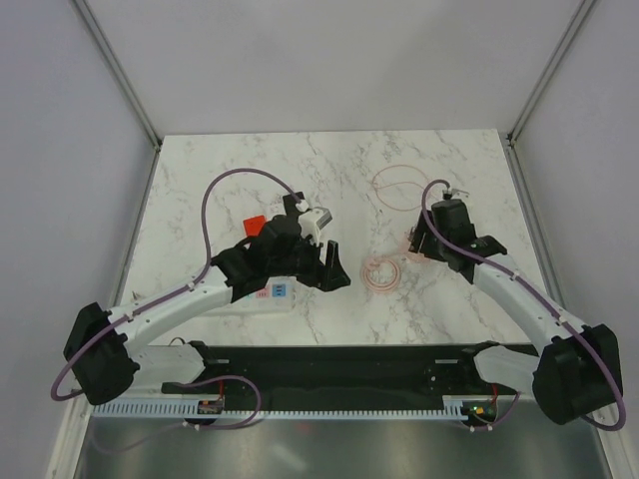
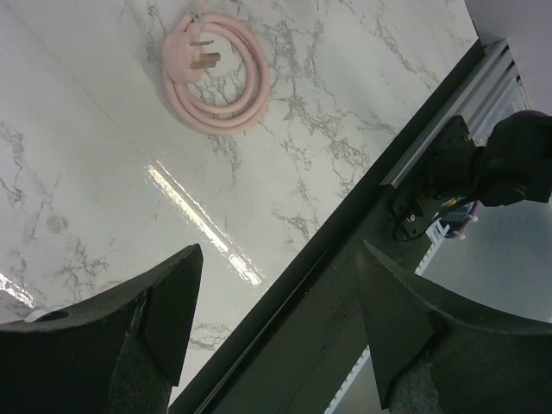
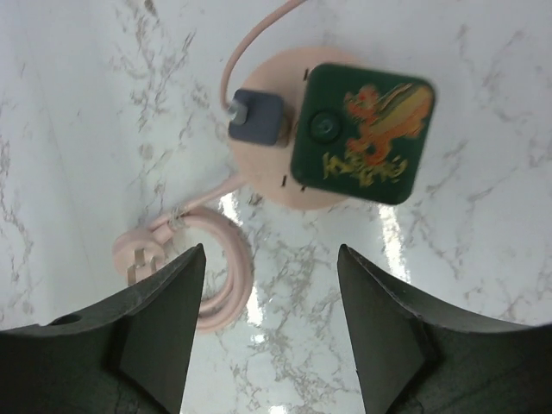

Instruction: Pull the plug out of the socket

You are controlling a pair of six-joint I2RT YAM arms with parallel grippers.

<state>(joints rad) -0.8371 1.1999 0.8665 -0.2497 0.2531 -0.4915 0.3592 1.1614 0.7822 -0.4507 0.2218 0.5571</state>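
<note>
White marble-patterned tabletop (image 1: 200, 180). Long flat white power strip with pastel outlets (image 1: 275, 291): behind the fingers of the left gripper (image 2: 278, 250), partly under that arm. Round pink disc with green square panel (image 3: 345, 129): ahead of the right gripper (image 3: 271, 250). Coiled pink cord (image 2: 250, 95) with bare-pronged pink plug (image 2: 194, 56): loose on the marble, ahead of both finger pairs, touching neither. Both pairs spread apart, nothing between them.

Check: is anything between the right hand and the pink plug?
Nothing visible. The right hand is open above the bare marble; the pink plug lies uncovered on its coiled cord beside one finger.
</note>
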